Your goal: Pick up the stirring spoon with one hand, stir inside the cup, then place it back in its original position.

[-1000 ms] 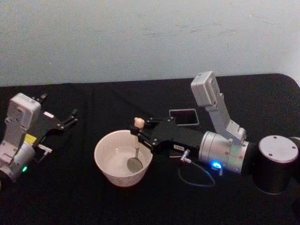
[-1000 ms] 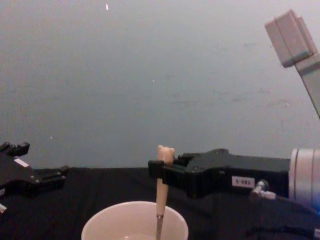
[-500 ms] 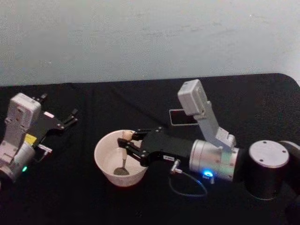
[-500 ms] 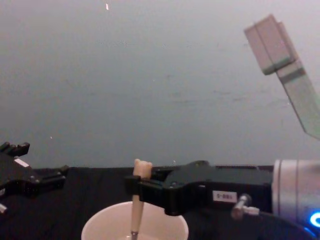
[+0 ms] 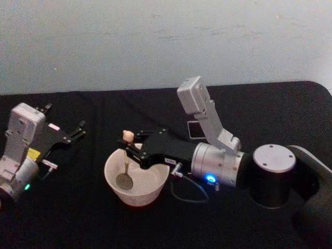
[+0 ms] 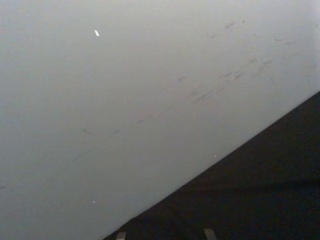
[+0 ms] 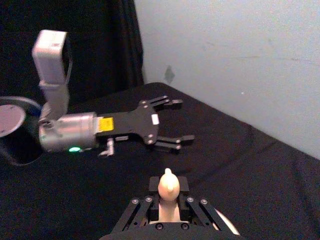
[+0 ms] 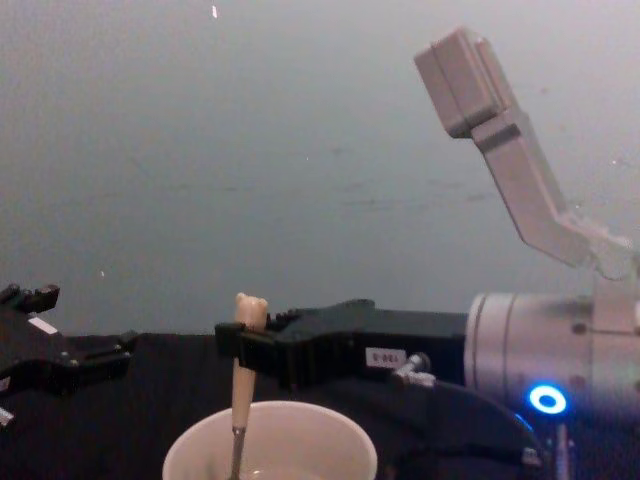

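The cream cup (image 5: 153,190) stands on the black table in the head view. The stirring spoon (image 5: 125,165) stands nearly upright inside it, its metal bowl low at the cup's left side and its eared knob above the rim. My right gripper (image 5: 127,147) reaches in from the right, shut on the spoon's cream handle. The chest view shows the spoon (image 8: 239,377) dipping into the cup (image 8: 335,437), held by the right gripper (image 8: 236,346). The knob of the spoon (image 7: 168,186) shows in the right wrist view. The dark grey holder (image 5: 193,130) is partly hidden behind the right arm.
My left gripper (image 5: 78,130) rests open at the table's left, well away from the cup; the right wrist view shows this left gripper (image 7: 172,123) with spread fingers. A grey wall lies behind the table. A thin cable (image 5: 187,194) loops beside the cup.
The right arm has swung left, carrying the spoon from the cup's right side across to its left side. The left arm has not moved.
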Robot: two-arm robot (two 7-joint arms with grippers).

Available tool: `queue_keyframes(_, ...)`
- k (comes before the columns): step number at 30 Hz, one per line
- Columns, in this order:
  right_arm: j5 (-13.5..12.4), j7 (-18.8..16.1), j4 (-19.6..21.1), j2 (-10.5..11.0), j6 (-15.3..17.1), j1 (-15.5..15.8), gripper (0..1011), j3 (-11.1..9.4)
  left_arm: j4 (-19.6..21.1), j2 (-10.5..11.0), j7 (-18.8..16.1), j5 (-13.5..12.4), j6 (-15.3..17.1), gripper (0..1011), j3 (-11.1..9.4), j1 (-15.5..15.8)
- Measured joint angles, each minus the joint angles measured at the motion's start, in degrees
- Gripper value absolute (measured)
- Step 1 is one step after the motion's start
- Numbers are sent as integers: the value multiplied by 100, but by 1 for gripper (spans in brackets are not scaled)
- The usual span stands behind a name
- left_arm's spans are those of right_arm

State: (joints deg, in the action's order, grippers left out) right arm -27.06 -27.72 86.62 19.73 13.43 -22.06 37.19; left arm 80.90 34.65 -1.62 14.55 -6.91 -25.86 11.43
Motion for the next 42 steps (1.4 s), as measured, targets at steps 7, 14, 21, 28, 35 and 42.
queue_keyframes(7, 122, 160, -316, -214, -16, -171, 207, -20, 0, 0, 0, 0, 0, 1001, 0, 0)
queue_keyframes(14, 232, 259, -589, -323, -57, -259, 208, -118, 0, 0, 0, 0, 0, 1001, 0, 0)
queue_keyframes(21, 283, 279, -648, -296, -62, -245, 207, -252, 0, 0, 0, 0, 0, 1001, 0, 0)
queue_keyframes(28, 287, 212, -489, -135, -66, -128, 208, -373, 0, 0, 0, 0, 0, 1001, 0, 0)
queue_keyframes(35, 209, 108, -160, 89, -57, 72, 207, -461, 0, 0, 0, 0, 0, 1001, 0, 0)
queue_keyframes(42, 80, 8, 185, 303, -12, 267, 207, -498, 0, 0, 0, 0, 0, 1001, 0, 0)
